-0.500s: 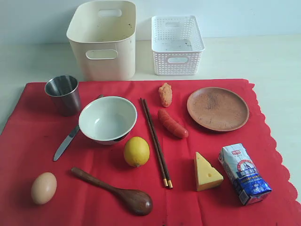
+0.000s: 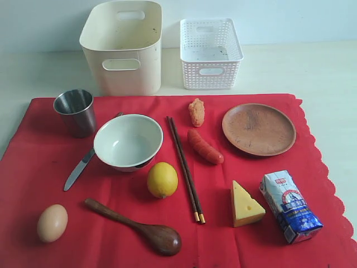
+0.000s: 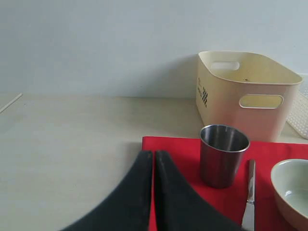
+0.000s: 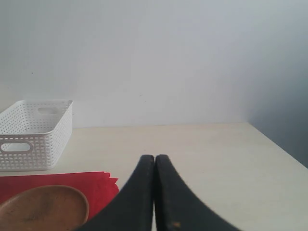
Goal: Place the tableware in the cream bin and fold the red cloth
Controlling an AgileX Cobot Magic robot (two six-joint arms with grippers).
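A: The left gripper (image 3: 153,155) was seen with its fingers pressed together, nothing pinched between them.

B: The same was noted of the right gripper (image 4: 154,159): closed tight, nothing held. Neither arm was caught in the exterior view.

A: No tableware was found in the bin (image 2: 121,72). All of it was laid out on the cloth (image 2: 44,167), which was spread flat.

B: The cup (image 2: 75,111) was spotted upright at the cloth's far left corner, just ahead of the left fingertips, and it was the piece nearest the bin.

A: So the left arm was judged the nearer one for it. Those fingers would have to be spread first.

B: The plate (image 2: 258,128) was set on the right half, close before the right gripper.

A: The knife (image 2: 78,169) was laid slantwise, blade toward the near left, handle tucked beside the bowl (image 2: 128,140).

B: A grasp across that slant was reckoned a matter for the left arm too.
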